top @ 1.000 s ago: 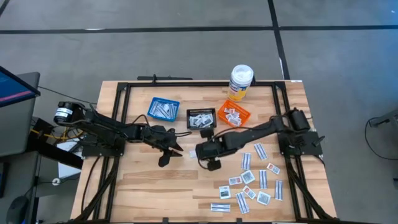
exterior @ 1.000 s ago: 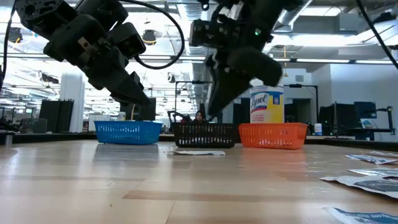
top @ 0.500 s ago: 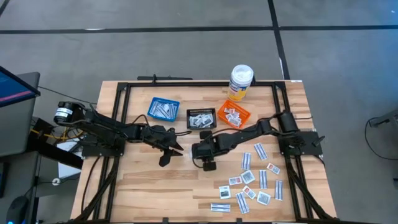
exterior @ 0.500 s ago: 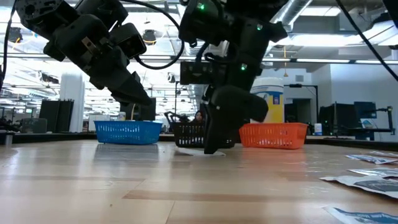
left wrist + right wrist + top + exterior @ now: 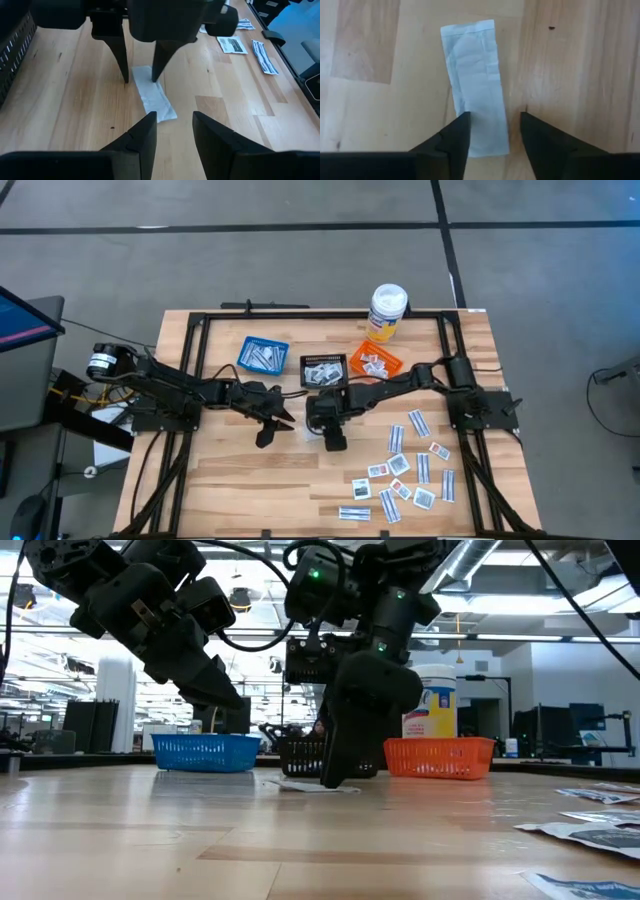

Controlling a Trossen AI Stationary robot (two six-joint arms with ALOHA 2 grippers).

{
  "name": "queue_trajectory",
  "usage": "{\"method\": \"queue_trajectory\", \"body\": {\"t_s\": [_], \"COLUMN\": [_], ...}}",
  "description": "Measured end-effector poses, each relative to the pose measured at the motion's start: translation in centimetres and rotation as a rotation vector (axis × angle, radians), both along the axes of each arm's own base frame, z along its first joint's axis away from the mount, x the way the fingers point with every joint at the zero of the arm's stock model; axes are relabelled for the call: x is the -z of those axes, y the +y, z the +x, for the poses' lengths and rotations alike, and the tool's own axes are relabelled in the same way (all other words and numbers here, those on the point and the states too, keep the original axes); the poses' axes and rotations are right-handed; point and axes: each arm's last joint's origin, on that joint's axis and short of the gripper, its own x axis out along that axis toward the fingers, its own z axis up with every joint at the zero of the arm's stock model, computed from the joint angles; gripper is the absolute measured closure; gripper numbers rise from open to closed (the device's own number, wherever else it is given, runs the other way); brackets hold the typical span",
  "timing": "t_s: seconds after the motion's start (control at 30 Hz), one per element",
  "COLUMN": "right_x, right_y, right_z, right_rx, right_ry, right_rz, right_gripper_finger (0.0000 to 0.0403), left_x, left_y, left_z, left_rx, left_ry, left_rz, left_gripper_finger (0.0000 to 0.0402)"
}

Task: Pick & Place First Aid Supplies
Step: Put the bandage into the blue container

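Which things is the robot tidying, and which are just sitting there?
For the job:
- white strip packet under the open right gripper
- loose packets on the table

Just there:
- bottle
- blue basket, black basket, orange basket
- left gripper, waiting

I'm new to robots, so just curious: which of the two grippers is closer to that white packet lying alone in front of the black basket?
The right gripper: open, its fingers straddle the white packet from above. The left gripper waits, open, off to one side.

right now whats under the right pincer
A white strip packet lies flat on the bare table under the open right pincer. Its near end shows between the fingertips.
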Motion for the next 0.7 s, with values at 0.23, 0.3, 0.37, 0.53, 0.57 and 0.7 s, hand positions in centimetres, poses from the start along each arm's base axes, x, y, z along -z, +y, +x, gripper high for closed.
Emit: {"method": "queue_trajectory", "body": {"t_s": [0.23, 0.3, 0.37, 0.53, 0.57, 0.7], "right_x": [0.1, 0.1, 0.1, 0.0, -0.2, -0.9], "right_y": [-1.2, -1.1, -0.9, -0.2, -0.1, 0.7], "right_z": [0.1, 0.1, 0.0, 0.0, 0.1, 0.7], "right_rx": [-0.008, -0.003, -0.002, -0.012, -0.013, 0.021], "right_ry": [-0.003, -0.006, -0.006, -0.01, -0.014, -0.063], "right_rz": [-0.043, -0.087, -0.114, -0.137, -0.148, -0.304], "right_gripper_finger": [0.0322, 0.0348, 0.0375, 0.0391, 0.0388, 0.0386], "left_x": [0.0, 0.0, 0.0, 0.0, 0.0, -0.1], "left_y": [0.0, 0.0, 0.0, 0.0, 0.0, 0.1], "left_z": [0.0, 0.0, 0.0, 0.0, 0.0, 0.1], "left_rx": [0.0, 0.0, 0.0, -0.012, -0.018, -0.064], "left_ry": [0.0, 0.0, 0.0, 0.007, 0.011, 0.007], "left_rz": [0.0, 0.0, 0.0, -0.027, -0.039, -0.051], "left_gripper_finger": [0.0276, 0.0276, 0.0276, 0.0276, 0.0276, 0.0276]}}
